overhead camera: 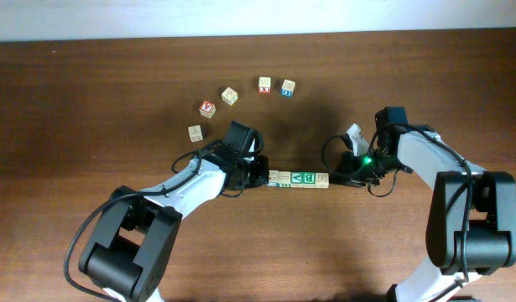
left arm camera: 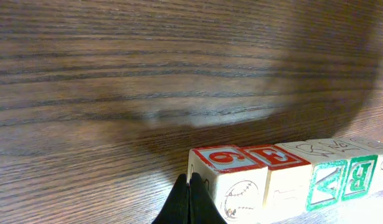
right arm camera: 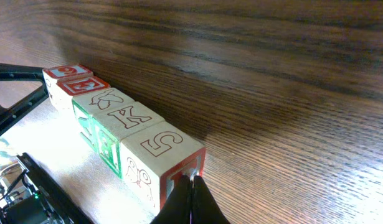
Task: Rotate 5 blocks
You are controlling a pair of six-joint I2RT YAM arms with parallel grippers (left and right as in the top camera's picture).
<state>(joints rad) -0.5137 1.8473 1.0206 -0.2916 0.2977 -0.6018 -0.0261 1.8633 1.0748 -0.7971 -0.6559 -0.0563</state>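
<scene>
Both sets of jaws are pressed fully together with nothing held between them: the left gripper (overhead camera: pixel 262 173) has its black tips meeting in a single point, and the right gripper (overhead camera: pixel 340 179) shows the same pinched wedge in its own wrist view. Between them, a little toward four o'clock from the middle of the dark wooden table (overhead camera: pixel 90 101), lies the row of five blocks (overhead camera: pixel 299 179), set face to face in a straight line running from nine o'clock to three o'clock. The left gripper's tips rest against the nine o'clock end, at the low corner of the "9" block (left arm camera: pixel 225 171), whose neighbour is the red "E" block (left arm camera: pixel 273 155). The right gripper's tips sit against the red-edged end face of the "5" block (right arm camera: pixel 160 146) at the three o'clock end. Green letters show on the side faces midway along the line. Well apart from the row, five loose cubes (overhead camera: pixel 230 96) fan from ten o'clock round to twelve, two of them red-printed and the blue-printed cube (overhead camera: pixel 288 87) nearest twelve
</scene>
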